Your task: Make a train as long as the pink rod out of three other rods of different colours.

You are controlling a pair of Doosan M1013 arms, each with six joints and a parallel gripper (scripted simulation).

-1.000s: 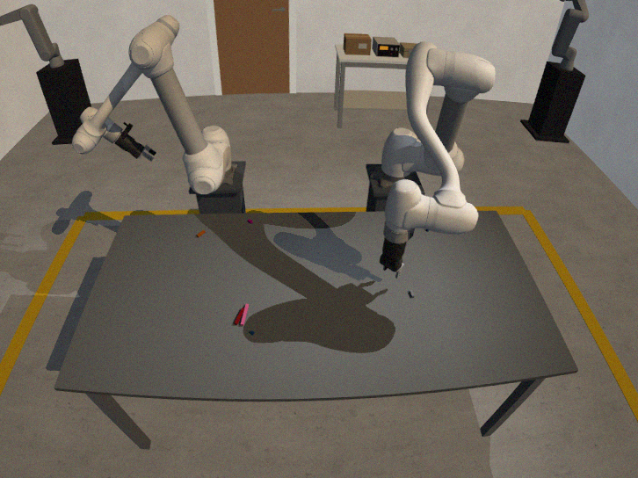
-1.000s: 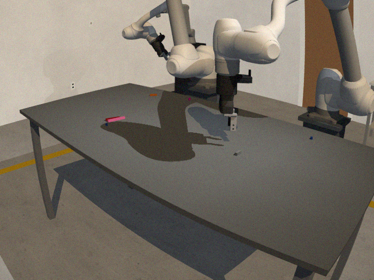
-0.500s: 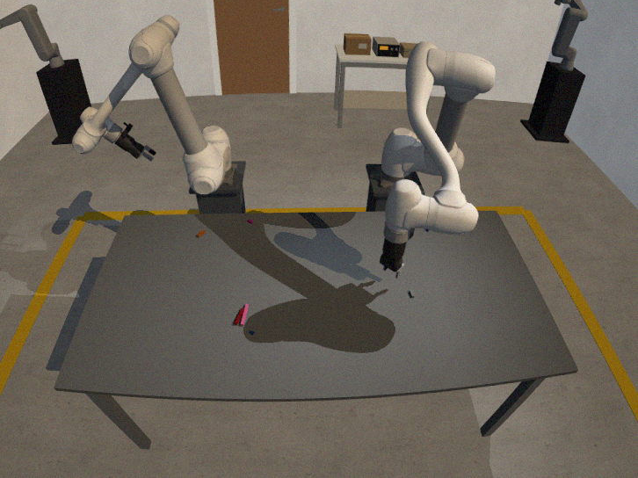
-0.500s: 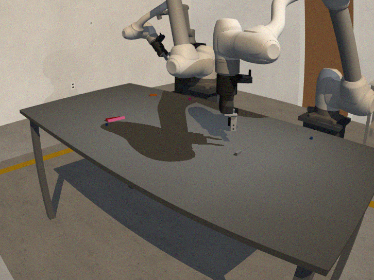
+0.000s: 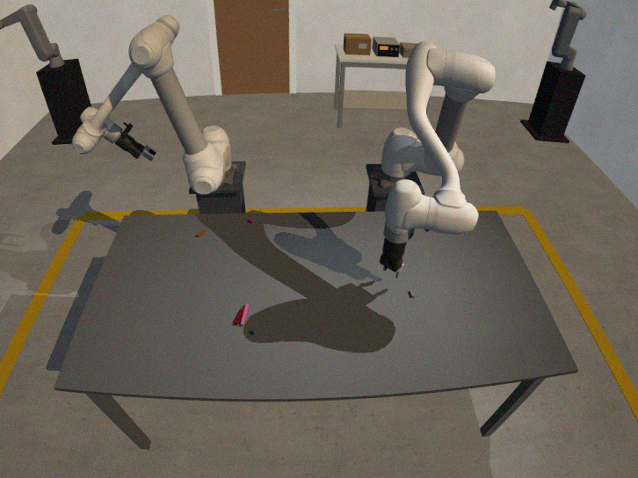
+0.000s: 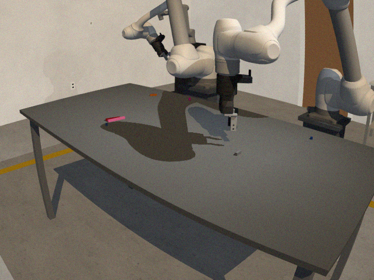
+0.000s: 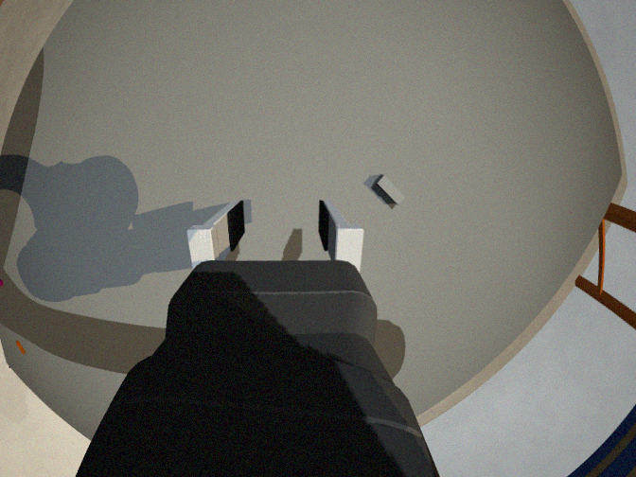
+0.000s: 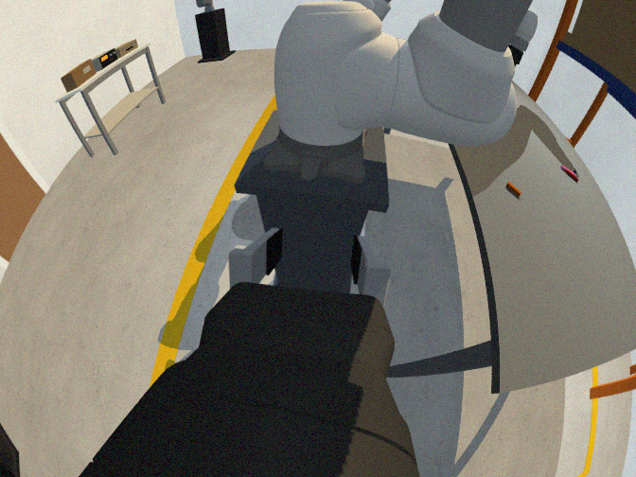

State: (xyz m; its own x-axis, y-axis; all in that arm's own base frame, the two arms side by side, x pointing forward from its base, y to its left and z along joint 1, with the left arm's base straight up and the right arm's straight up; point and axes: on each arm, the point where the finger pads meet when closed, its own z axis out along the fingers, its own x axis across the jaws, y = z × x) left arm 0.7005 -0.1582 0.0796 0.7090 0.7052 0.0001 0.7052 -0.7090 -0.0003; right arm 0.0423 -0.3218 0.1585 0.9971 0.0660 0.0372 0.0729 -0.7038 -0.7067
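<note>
Your left end effector hovers spread and empty; right end effector, spread too. The grey rod lies askew, right of centre in the top view; descend misaligned and 1 finger could knock it away

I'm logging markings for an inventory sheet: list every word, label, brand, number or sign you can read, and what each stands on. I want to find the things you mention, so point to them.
No text can be read in any view.
Cardboard box point(image 5: 362, 46) point(image 8: 86, 69): a pale label, too small to read.
Instrument box point(image 5: 383, 47) point(image 8: 105, 59): a lit orange display, too small to read.
Rods, table point(image 5: 319, 371) point(image 6: 187, 173) and arms: no lettering visible.
</note>
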